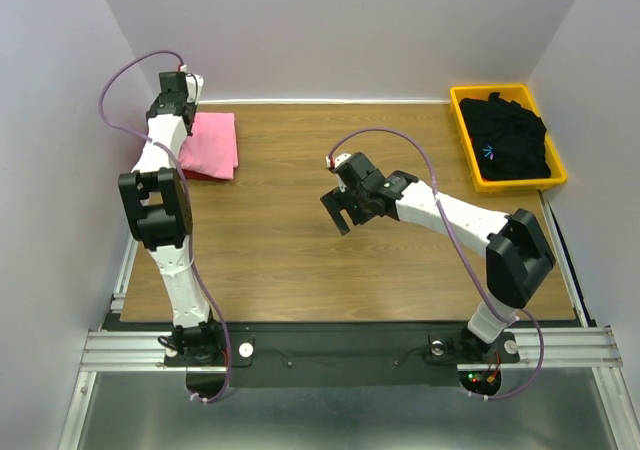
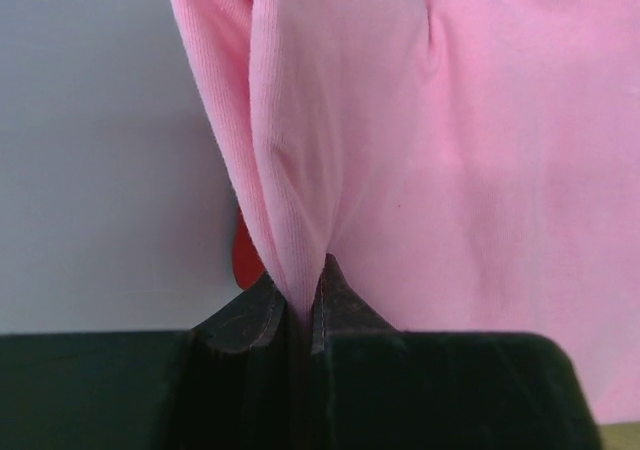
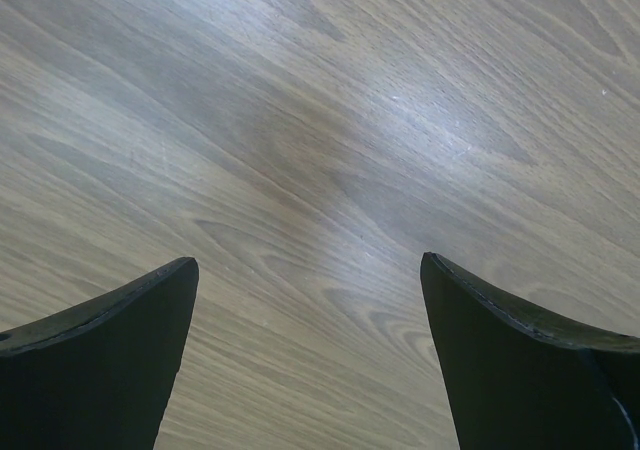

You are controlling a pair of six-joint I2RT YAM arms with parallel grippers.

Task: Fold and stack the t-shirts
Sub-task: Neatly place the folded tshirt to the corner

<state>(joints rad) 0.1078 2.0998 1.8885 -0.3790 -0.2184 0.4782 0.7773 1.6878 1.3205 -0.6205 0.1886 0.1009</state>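
The wooden desk (image 1: 300, 240) fills most of the overhead view, with plain pale walls on three sides. The left arm (image 1: 160, 210) reaches up along the left edge to the far-left corner. The right arm (image 1: 450, 220) bends from its base in toward the middle of the desk.

A yellow bin (image 1: 462, 130) sits in the far-right corner. It holds the black t-shirt (image 1: 515, 135), which lies crumpled and takes up nearly the whole bin.

The pink t-shirt (image 1: 215, 148) lies in the far-left corner as a folded, roughly rectangular pile, just beside the left arm's wrist and well apart from the bin.

The right end effector (image 1: 340, 210) hangs over bare wood near the centre of the desk. Its wrist camera shows the two dark fingers spread wide apart, with only wood grain between them.

The left end effector (image 2: 300, 302) is clamped on the pink t-shirt. Its wrist camera shows the two fingertips pressed together on a pinched ridge of pink cloth, which fans out upward and to the right from the grip.

A sliver of red fabric (image 2: 246, 255) shows just beside the left fingertip, behind the pink fold. Too little of it is visible to make out its shape.

A small blue mark (image 1: 488, 151) shows on the black t-shirt near the bin's left side
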